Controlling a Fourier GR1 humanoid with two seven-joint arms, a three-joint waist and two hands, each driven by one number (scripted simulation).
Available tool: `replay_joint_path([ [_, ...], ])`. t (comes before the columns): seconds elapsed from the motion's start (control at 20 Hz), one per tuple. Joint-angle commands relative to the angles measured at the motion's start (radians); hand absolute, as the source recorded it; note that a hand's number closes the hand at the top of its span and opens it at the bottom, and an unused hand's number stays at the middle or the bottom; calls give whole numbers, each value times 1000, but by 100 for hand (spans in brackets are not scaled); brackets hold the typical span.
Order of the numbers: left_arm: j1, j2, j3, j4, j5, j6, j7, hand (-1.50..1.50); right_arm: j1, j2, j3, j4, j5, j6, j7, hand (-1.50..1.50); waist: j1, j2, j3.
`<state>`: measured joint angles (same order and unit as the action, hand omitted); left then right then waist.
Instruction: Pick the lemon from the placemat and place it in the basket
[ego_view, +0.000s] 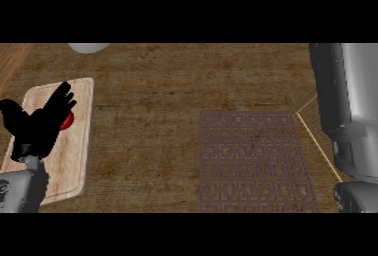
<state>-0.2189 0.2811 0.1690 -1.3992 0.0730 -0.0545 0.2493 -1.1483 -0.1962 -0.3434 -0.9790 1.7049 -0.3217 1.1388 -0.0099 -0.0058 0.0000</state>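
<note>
You're looking at a dim, evenly lit worktop (162, 100); no hard shadows show, and pale glare runs along the grey forearm (354, 100) at right.

Left robot hand (38, 122) open, fingers up, at frame left over cutting board (74, 150) w/ red item (68, 120); patterned placemat (255, 160) lower right on desk (162, 90).

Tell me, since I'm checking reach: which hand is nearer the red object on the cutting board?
Left. The left hand hovers over the red object, fingers straight, partly hiding it. The right hand is not visible; only the right forearm shows, far across the counter.
</note>
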Motion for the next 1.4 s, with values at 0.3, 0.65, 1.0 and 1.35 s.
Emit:
replay_joint_path([
  [0.3, 66, -46, -27, -12, -31, 10, -65, 0, 247, -24, -80, -288, -112, 37, -36, 150, 4, 3, 0],
  [0.65, 40, -9, 9, -16, 4, -18, -31, 0, 402, 34, -163, -339, -13, -168, 68, -150, 9, 8, 0],
  [1.0, 22, -20, -9, -35, -21, -9, 6, 0, 463, 4, -142, -428, -115, -74, -57, -150, 10, 5, 0],
  [1.35, -4, -8, 5, -25, -10, -14, 30, 0, 453, -29, -231, -504, -167, -256, -81, -150, 2, 5, 1],
])
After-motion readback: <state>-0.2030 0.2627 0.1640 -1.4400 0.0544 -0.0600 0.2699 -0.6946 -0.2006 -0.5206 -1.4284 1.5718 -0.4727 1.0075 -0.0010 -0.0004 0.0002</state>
